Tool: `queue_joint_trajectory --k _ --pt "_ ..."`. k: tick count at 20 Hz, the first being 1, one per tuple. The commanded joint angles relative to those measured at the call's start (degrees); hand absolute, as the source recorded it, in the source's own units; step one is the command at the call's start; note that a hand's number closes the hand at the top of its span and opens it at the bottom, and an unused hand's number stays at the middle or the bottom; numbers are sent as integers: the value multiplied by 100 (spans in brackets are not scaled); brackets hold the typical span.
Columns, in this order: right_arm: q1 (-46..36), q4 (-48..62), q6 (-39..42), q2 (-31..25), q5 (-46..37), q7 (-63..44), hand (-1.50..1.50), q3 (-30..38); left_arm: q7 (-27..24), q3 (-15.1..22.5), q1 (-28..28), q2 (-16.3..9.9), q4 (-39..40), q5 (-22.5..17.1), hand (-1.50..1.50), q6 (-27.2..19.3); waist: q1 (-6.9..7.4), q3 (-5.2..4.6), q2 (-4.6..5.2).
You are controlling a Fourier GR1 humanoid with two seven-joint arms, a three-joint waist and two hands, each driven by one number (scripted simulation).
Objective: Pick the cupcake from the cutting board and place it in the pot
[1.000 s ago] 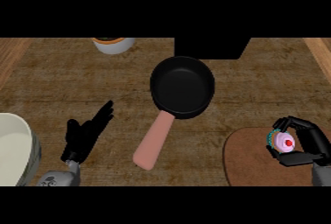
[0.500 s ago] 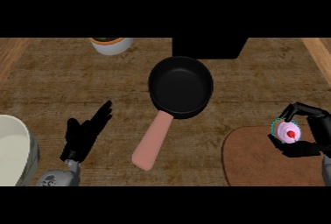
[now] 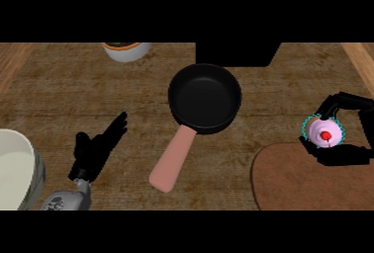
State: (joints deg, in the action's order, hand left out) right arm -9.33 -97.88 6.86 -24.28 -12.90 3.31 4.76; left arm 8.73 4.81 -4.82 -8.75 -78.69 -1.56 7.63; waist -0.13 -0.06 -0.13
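Observation:
A pink-frosted cupcake (image 3: 323, 132) with a red cherry and teal wrapper hangs above the far edge of the brown cutting board (image 3: 300, 179) at the lower right. My right hand (image 3: 346, 153) is shut on it, fingers curled over its top and thumb below. The pot is a black pan (image 3: 205, 96) with a pink handle (image 3: 173, 161), lying in the middle of the counter, well left of the cupcake. My left hand (image 3: 96, 147) rests open at the lower left, fingers pointing up.
A pale round bowl (image 3: 15, 168) sits at the left edge. A white cup with an orange rim (image 3: 127, 49) stands at the back left. A dark block (image 3: 237, 53) lies behind the pan. Wooden strips run along both sides.
My right hand has lifted the cupcake off the cutting board and carried it upward, away from the board's centre. The left hand has stayed still.

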Motion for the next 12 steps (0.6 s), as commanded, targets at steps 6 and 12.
queue_joint_trajectory --k 6,12 --pt "-2261 164 192 237 -935 -2309 150 -930 120 -177 -281 -95 88 -36 0 124 110 -2 25" --pt "-3160 1653 449 402 -1338 -2072 150 -1168 194 -8 22 -2 -226 -2 0 196 140 4 36"
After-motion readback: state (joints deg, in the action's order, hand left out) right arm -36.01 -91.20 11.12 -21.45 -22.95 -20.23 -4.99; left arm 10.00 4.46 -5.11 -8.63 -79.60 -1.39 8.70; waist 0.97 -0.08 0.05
